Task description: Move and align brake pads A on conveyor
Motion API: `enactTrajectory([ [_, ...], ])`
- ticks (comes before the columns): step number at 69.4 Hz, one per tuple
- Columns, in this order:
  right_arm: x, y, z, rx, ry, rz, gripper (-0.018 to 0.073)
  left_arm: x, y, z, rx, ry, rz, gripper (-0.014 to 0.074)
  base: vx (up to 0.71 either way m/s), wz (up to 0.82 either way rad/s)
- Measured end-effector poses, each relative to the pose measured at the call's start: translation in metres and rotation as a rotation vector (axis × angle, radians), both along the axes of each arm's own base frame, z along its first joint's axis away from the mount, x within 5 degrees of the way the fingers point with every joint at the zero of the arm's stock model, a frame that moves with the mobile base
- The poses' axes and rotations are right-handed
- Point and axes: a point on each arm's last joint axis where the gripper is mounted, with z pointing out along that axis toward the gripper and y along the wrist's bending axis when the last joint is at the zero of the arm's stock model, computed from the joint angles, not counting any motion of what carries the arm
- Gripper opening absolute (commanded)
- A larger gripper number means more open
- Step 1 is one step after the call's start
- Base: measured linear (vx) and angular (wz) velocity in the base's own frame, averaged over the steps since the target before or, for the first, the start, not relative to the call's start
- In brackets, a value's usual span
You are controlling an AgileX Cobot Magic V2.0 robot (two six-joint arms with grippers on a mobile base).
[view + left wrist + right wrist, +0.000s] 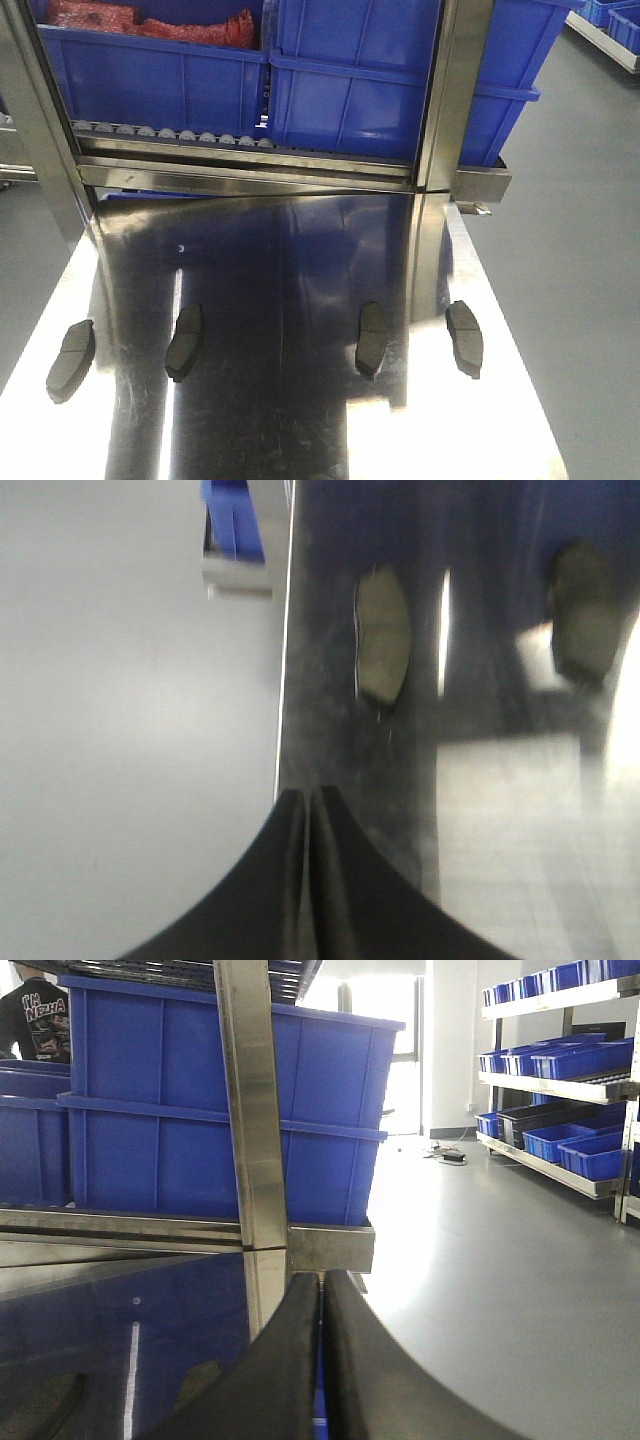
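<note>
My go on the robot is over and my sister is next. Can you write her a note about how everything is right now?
Left gripper: shut, empty, by the left edge of the steel table.
Right gripper: shut, empty, facing the blue bins.
Four brake pads lie in a row on the steel table, none touching. A roller conveyor shows under the blue bins.
Done: nothing yet.
Left: move all four pads onto the conveyor and align them.
</note>
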Motion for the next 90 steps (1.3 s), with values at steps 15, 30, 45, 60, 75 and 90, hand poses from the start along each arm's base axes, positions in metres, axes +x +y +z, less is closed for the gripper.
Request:
enactTrajectory([
  [15, 0.0000, 0.0000, 0.0000, 0.000, 0.000, 0.000, -0.0011, 0.0028, -0.0016, -0.0029, -0.031, 0.031, 0.007, -0.0004, 0.00, 0.00],
  [30, 0.0000, 0.0000, 0.0000, 0.000, 0.000, 0.000, -0.0011, 0.0026, -0.0017, -0.0027, -0.032, 0.033, 0.008, 0.0023, 0.00, 0.00],
  [45, 0.0000, 0.0000, 0.0000, 0.000, 0.000, 0.000, -0.0011, 0.0019, -0.0017, -0.0035, -0.029, 0.047, 0.004, 0.0179, 0.00, 0.00],
  [60, 0.0000, 0.0000, 0.0000, 0.000, 0.000, 0.000, -0.0011, 0.0065, -0.0015, -0.0087, -0.028, 0.100, 0.000, 0.0378, 0.00, 0.00],
  [75, 0.0000, 0.0000, 0.0000, 0.000, 0.000, 0.000, -0.0011, 0.0073, -0.0014, -0.0101, -0.011, 0.117, -0.025, 0.0423, 0.00, 0.00],
  [90, 0.0000, 0.0000, 0.0000, 0.000, 0.000, 0.000, -0.0011, 0.0086, -0.0022, -0.0094, -0.016, 0.101, -0.032, 0.0423, 0.00, 0.00],
])
